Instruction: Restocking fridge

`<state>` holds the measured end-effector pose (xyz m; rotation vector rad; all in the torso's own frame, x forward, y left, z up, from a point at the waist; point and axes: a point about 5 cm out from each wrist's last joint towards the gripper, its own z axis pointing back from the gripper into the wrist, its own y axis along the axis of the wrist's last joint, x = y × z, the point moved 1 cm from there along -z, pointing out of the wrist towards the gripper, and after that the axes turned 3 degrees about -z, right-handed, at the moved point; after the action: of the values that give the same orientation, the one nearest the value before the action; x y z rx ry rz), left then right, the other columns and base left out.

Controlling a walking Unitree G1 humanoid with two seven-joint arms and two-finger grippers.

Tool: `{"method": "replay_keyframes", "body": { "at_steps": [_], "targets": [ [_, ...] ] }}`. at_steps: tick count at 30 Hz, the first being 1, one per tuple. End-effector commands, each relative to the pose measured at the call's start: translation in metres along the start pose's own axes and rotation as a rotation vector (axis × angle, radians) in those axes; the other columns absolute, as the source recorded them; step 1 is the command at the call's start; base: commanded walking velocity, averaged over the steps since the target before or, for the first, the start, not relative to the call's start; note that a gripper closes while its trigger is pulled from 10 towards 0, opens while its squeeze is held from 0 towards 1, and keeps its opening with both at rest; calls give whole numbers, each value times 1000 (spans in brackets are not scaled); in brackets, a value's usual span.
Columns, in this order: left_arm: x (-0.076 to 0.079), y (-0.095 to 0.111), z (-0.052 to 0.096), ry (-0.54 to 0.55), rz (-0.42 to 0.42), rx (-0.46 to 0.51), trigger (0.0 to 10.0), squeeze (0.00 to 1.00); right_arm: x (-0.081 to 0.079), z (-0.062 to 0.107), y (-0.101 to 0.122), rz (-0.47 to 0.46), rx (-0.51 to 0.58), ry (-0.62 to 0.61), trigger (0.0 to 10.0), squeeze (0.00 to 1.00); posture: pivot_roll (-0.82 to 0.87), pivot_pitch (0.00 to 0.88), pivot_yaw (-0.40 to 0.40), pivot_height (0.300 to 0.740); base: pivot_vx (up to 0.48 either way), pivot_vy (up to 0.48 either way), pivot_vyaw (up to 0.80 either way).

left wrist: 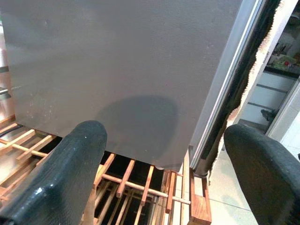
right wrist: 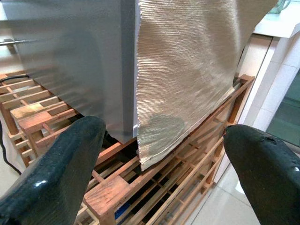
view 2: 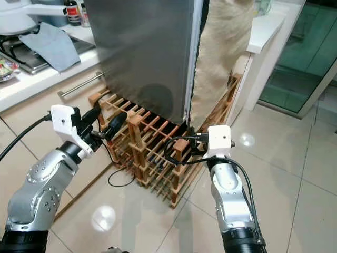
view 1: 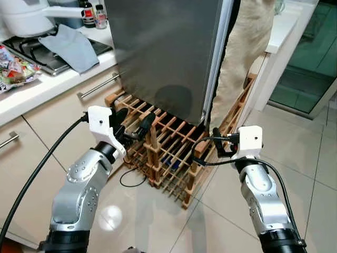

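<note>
- The fridge (view 1: 168,52) stands straight ahead, its grey door closed, with a pale metal edge strip running down its right side.
- A wooden lattice rack (view 1: 168,153) sits on the floor under and around the base of the fridge, its slats reaching out towards the robot.
- A beige woven cloth (view 1: 245,47) hangs just beside the right edge of the fridge, down to the rack.
- The left end effector (view 1: 134,125) is held up in front of the lower left part of the fridge door, above the near corner of the rack; its two black fingers (left wrist: 70,168) are spread apart with nothing between them.
- The right end effector (view 1: 208,147) hovers near the lower right corner of the fridge, over the rack; in the right wrist view its fingers (right wrist: 61,173) are also apart and hold nothing.
- A black cable (view 1: 131,182) lies on the tiled floor (view 1: 221,211) by the rack's near left side.
- To the left, the desk (view 1: 47,84) carries a hob with a grey cloth (view 1: 71,47) draped over it, a white appliance (view 1: 26,16) behind, two small bottles (view 1: 93,15), and a colourful packet (view 1: 13,68) at the edge.
- Cabinet fronts with metal handles (view 1: 97,87) run below the desk.
- On the right, a white counter end (view 1: 284,26) stands beside a glass door (view 1: 310,58).
</note>
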<state>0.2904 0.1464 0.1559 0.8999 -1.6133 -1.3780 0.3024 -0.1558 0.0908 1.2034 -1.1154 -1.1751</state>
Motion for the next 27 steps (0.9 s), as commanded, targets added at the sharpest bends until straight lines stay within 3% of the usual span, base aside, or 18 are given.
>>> {"method": "replay_keyframes", "body": {
  "at_steps": [1,19,20,21,23,27],
  "targets": [
    [-1,3,-1,5,-17,4,10000,0,-2,-1,3,10,13,7,10000,0,-53,0,40,740,0,0,0],
    [-1,3,-1,5,-17,4,10000,0,-2,-1,3,10,13,7,10000,0,-53,0,40,740,0,0,0],
    [1,4,-2,23,-39,7,10000,0,-4,-2,2,15,8,17,10000,0,0,0,0,740,0,0,0],
    [5,-1,-17,59,-104,-3,10000,0,-2,-2,9,14,52,5,10000,0,-138,0,51,740,0,0,0],
    [12,-5,-36,87,-188,-13,10000,0,2,-1,18,4,108,-10,10000,0,-138,0,51,740,0,0,0],
    [13,-8,-40,98,-194,-22,10000,0,2,-1,20,-3,120,-10,10000,0,-140,0,51,740,0,0,0]
  ]
}}
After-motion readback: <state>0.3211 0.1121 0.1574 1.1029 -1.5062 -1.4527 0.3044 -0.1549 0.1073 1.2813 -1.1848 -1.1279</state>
